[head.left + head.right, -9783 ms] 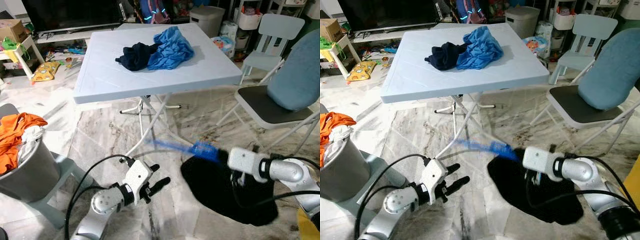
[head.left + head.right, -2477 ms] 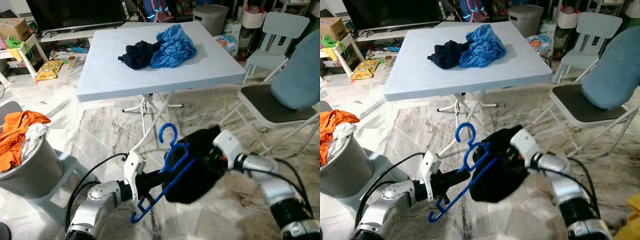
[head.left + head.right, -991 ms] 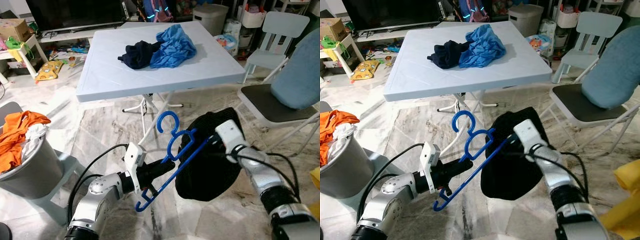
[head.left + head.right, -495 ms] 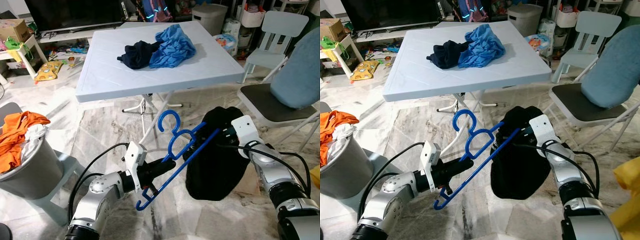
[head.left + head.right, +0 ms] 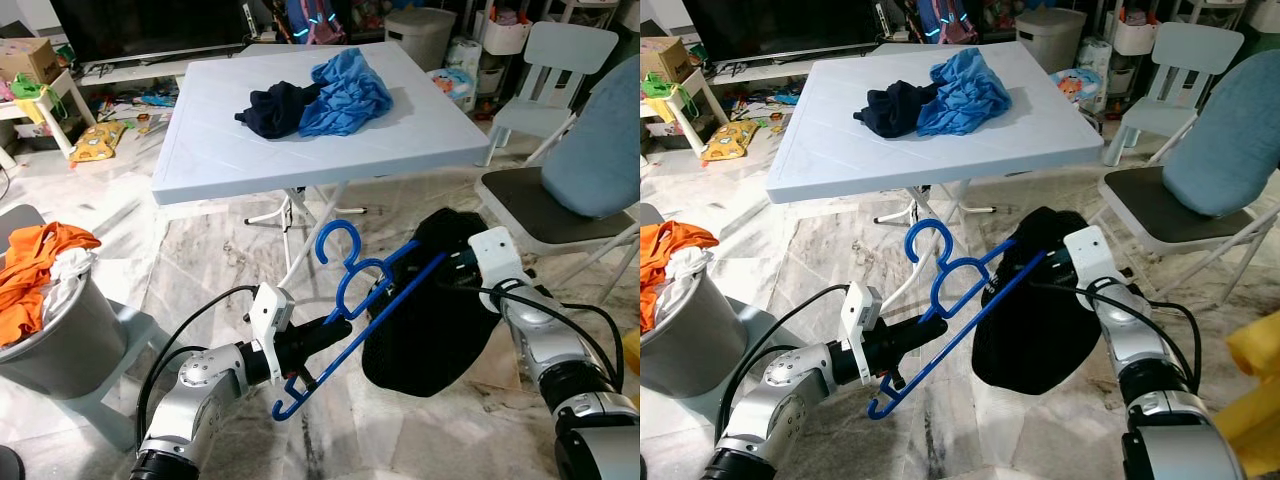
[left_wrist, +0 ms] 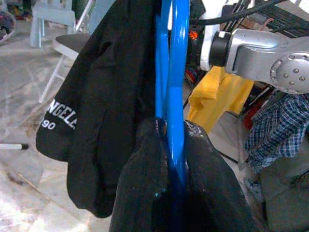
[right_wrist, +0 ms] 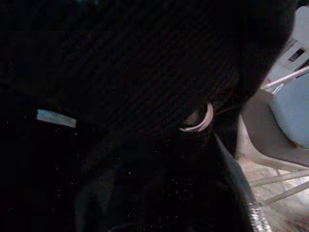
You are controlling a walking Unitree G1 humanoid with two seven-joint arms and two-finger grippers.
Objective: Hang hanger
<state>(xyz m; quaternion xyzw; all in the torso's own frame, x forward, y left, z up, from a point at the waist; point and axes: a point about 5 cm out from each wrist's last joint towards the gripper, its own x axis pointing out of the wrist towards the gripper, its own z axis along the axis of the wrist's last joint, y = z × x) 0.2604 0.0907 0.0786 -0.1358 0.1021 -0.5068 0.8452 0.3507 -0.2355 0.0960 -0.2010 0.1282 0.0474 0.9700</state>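
I am clamping the blue hanger [image 5: 352, 310] in my left gripper [image 5: 322, 338], keeping it steady. My right gripper [image 5: 452, 272] is pulling the black garment [image 5: 425, 320] off its far arm; I cannot tell that grip.

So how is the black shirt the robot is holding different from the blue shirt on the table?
The black shirt hangs in the air from the blue hanger; the blue shirt lies crumpled on the table. The black shirt has white letters; none show on the blue shirt. Both are clothes.

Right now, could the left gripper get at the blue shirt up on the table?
Probably not. The left gripper is shut on the blue hanger, in front of the table, and the blue shirt lies well back on its top.
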